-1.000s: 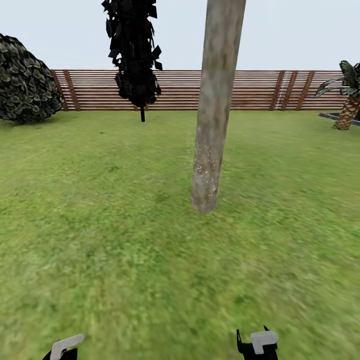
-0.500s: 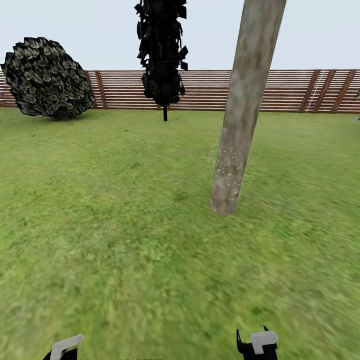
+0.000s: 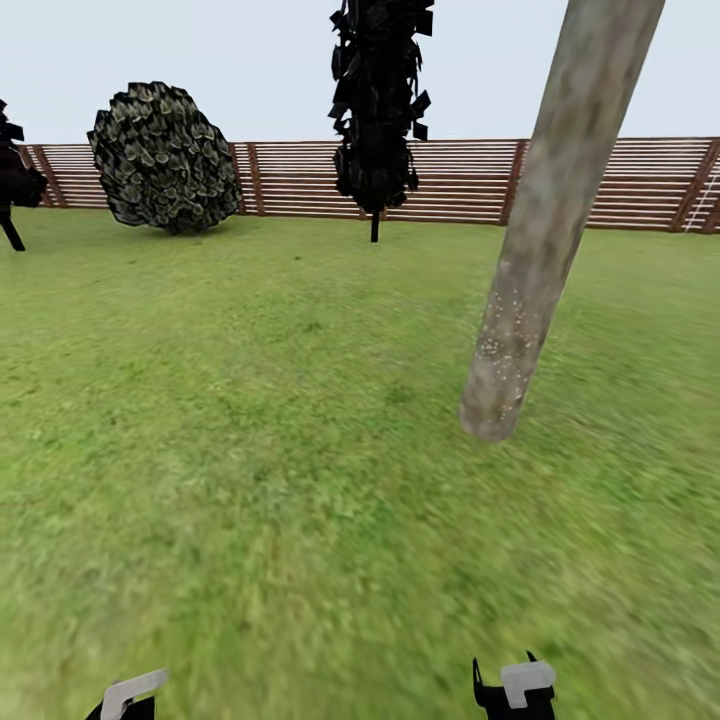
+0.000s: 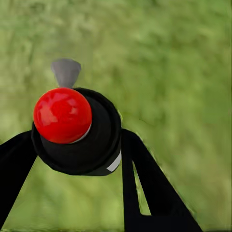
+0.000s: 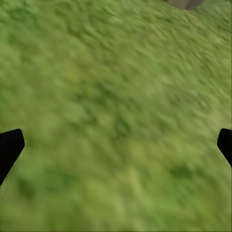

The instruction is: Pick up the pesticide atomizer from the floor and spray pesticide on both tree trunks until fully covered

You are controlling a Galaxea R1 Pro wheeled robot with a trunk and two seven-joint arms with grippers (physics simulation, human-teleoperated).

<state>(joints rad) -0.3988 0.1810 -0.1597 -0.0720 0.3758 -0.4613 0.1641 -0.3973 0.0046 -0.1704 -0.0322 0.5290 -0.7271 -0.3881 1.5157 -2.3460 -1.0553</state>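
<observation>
Gripping the pesticide atomizer (image 4: pixel 75 130), left fingers (image 4: pixel 145 188) close around it.

Legible markings: none found.
No text, label, brand, number or sign can be read in the head view or in either wrist view; the white patch on the dark sprayer body (image 4: pixel 114 163) in the left wrist view is blank as far as can be told; the fence slats (image 3: pixel 460 180) carry no lettering.
</observation>
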